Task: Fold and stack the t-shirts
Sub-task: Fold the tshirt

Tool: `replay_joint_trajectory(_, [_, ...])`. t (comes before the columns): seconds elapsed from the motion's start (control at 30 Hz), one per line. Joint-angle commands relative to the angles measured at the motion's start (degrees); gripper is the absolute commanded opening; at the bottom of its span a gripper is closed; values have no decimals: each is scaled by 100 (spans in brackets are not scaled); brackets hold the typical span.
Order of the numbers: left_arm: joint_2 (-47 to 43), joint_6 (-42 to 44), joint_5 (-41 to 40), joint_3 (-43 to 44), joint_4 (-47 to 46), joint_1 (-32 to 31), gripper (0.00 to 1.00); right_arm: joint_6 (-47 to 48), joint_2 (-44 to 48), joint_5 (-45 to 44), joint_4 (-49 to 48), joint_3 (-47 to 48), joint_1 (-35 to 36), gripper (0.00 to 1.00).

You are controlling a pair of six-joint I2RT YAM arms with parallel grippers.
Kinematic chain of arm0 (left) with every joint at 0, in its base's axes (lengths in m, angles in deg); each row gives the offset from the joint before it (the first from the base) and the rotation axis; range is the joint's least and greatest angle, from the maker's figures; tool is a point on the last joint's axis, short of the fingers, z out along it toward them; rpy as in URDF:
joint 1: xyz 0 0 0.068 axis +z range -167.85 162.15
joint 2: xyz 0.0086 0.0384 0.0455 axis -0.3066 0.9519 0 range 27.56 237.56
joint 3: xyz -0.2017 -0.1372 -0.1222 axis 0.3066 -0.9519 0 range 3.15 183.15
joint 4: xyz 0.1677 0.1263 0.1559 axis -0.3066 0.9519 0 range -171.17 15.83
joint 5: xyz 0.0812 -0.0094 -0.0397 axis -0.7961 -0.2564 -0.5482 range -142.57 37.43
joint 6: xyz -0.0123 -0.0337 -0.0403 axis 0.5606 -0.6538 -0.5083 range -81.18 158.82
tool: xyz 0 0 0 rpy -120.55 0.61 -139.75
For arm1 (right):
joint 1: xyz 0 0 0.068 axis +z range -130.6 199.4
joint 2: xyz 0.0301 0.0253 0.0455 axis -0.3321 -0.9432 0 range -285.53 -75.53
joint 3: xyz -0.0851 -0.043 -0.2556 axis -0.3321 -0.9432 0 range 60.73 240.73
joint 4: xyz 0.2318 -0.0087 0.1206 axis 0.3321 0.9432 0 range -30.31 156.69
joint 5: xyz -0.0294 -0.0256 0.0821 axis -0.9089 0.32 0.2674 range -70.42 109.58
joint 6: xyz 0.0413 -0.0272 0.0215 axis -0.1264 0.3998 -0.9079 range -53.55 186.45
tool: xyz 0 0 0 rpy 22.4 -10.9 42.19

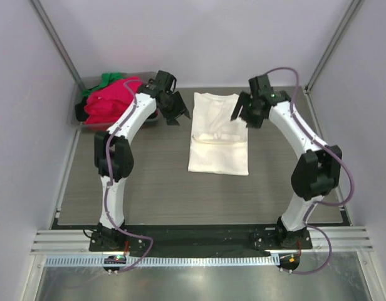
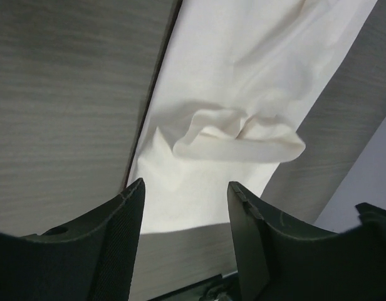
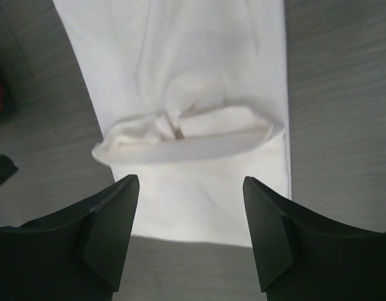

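Left tool [image 1: 178, 111] and right tool [image 1: 242, 113] are both standing with their fingers apart, and nothing is sitting between the fingers of either one (each wrist view is showing only cloth and tabletop below the gap).

At the far left corner a grey bin [image 1: 81, 114] is holding a heap of cloth: a bright pink-red t-shirt [image 1: 111, 100] is lying on top, and a green t-shirt [image 1: 109, 78] is showing behind it at the far side.

Both arms are reaching forward from their bases and bending inward at the elbow, so that the two tools are facing each other across the far half of the tabletop [image 1: 149, 182]. The left tool is hanging just beside the left edge of the cream-white t-shirt [image 1: 218, 135], the right tool just beside its right edge; they are not touching it.

This cream-white t-shirt is lying flat in the middle of the tabletop, between the two tools. It is folded to a narrow rectangle, and its long axis is running from the far side toward the arm bases. Its neck opening is pointing to the far side. A crumpled fold is crossing it about halfway.
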Motion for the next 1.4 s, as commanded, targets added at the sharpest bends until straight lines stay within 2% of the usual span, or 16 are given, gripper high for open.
replay_joint_trajectory(0.0, [-772,338,72,-837,-173,-230,56,-124,713,611,-684,-1506,605,71])
replay_joint_trajectory(0.07, [-1236,409,-8,-1590,-278,-326,55,-159,793,621,-810,-1938,905,68])
replay_joint_trajectory(0.2, [-2090,436,-174,-2867,-647,-397,54,-115,372,498,-854,-1914,1503,62])
replay_joint_trajectory(0.43, [-3128,735,-456,-3800,-393,-380,54,104,-586,-151,-802,-1422,1636,57])
replay_joint_trajectory(0.63, [-3752,761,-579,-4390,-410,-336,54,569,-1446,-986,-355,-412,1610,56])
replay_joint_trajectory(0.73, [-3805,788,-553,-4434,-331,-327,54,824,-1877,-1295,50,439,1487,56])
replay_joint_trajectory(0.87, [-3867,753,-509,-4487,-331,-335,54,1045,-2502,-1927,630,2159,1241,59])
replay_joint_trajectory(0.97, [-3893,717,-351,-4662,-524,-344,52,1132,-2155,-1928,754,2463,1144,61])
replay_joint_trajectory(1.03, [-3885,665,-149,-4794,-830,-344,52,1107,-1715,-1824,632,2166,1144,62])
replay_joint_trajectory(1.13, [-3788,516,264,-5136,-1411,-362,53,887,-599,-1438,176,762,1144,64])
replay_joint_trajectory(1.17, [-3736,480,325,-5233,-1525,-388,53,817,-309,-1288,26,-138,1135,64])
replay_joint_trajectory(1.23, [-3543,471,353,-5251,-1719,-502,53,606,588,-720,-439,-1083,1117,64])
replay_joint_trajectory(1.27, [-3464,480,361,-5234,-1763,-546,53,553,878,-507,-580,-1966,1074,64])
replay_joint_trajectory(1.37, [-3217,471,432,-5234,-2018,-687,53,333,1766,-13,-976,-3401,1003,64])
